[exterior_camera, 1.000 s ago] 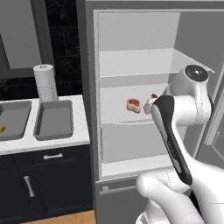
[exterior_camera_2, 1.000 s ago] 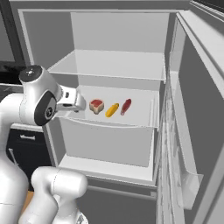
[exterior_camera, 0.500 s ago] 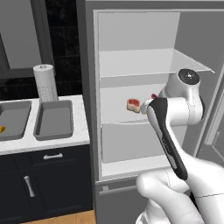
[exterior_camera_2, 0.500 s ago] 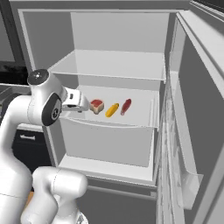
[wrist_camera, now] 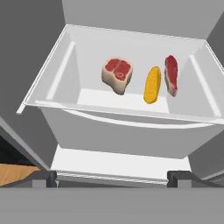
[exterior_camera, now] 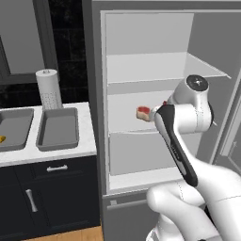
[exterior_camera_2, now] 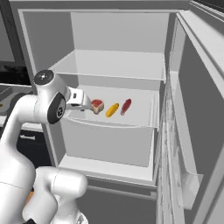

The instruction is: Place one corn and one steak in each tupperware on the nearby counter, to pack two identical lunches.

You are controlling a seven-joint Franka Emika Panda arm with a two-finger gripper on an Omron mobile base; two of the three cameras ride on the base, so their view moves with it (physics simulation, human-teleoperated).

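Note:
On the middle shelf of the open fridge lie a steak (wrist_camera: 117, 74), a corn cob (wrist_camera: 152, 85) and a second steak (wrist_camera: 171, 74) standing on edge. The right base view shows the same row: steak (exterior_camera_2: 97, 106), corn (exterior_camera_2: 112, 109), steak (exterior_camera_2: 125, 106). My gripper (wrist_camera: 111, 177) is open and empty, hovering in front of the shelf and aimed at it, its hand (exterior_camera_2: 81, 99) just left of the nearest steak. Two grey tupperware trays (exterior_camera: 57, 129) (exterior_camera: 16, 127) sit on the counter (exterior_camera: 52, 153). A yellow piece (exterior_camera: 2, 139) lies in the left tray.
A paper towel roll (exterior_camera: 49, 89) stands behind the trays. The fridge door (exterior_camera_2: 183, 131) hangs open on the right. Below the shelf is a closed white drawer (wrist_camera: 122, 135). The shelf above (exterior_camera_2: 113, 63) is bare. Dark cabinets with silver handles (exterior_camera: 55, 168) run under the counter.
My arm has swung lower and nearer the fridge shelf, bringing the hand closer to the left steak. The jaws stay open and the food has not moved.

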